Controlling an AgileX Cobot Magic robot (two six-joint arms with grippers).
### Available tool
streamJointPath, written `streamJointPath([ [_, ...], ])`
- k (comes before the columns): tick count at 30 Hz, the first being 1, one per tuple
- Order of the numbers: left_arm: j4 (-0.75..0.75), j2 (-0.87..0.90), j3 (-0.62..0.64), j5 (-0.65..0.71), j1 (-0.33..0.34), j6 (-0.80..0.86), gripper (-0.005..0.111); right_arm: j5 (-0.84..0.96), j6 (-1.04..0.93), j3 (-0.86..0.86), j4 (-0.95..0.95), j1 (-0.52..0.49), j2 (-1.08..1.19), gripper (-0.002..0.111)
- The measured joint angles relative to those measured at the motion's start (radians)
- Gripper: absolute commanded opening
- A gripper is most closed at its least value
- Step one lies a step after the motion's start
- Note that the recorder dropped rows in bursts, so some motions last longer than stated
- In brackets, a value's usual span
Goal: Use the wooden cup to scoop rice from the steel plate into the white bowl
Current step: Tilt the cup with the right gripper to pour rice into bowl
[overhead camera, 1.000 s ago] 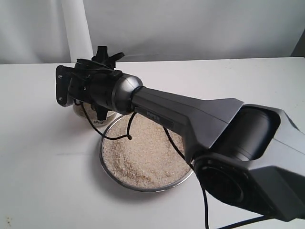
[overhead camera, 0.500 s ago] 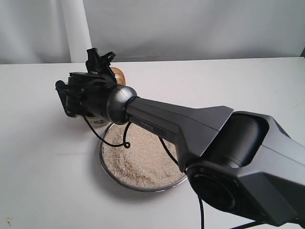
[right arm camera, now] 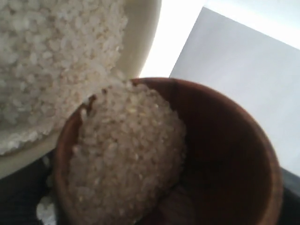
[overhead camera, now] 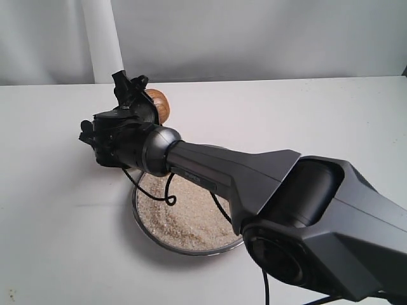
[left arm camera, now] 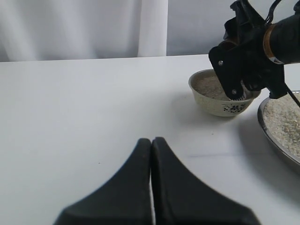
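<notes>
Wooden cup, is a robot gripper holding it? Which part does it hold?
Yes. The right gripper holds the wooden cup, seemingly by its sides; the exact contact is hidden. The left gripper is shut, holding nothing.

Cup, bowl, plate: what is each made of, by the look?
The cup is most likely wood: reddish-brown, with a glossy, lacquer-like sheen on its rounded side. The bowl looks like glazed ceramic: smooth cream-white, with a dark printed pattern outside. The plate is metal, probably steel: a thin, shiny grey rim.
</notes>
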Motion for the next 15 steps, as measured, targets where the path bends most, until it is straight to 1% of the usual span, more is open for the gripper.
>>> streamJointPath([
  [15,0.000,0.000,0.000,0.000,0.000,0.000,0.000,0.000,-0.040,0.000,-0.093,0.009,0.000,0.000],
])
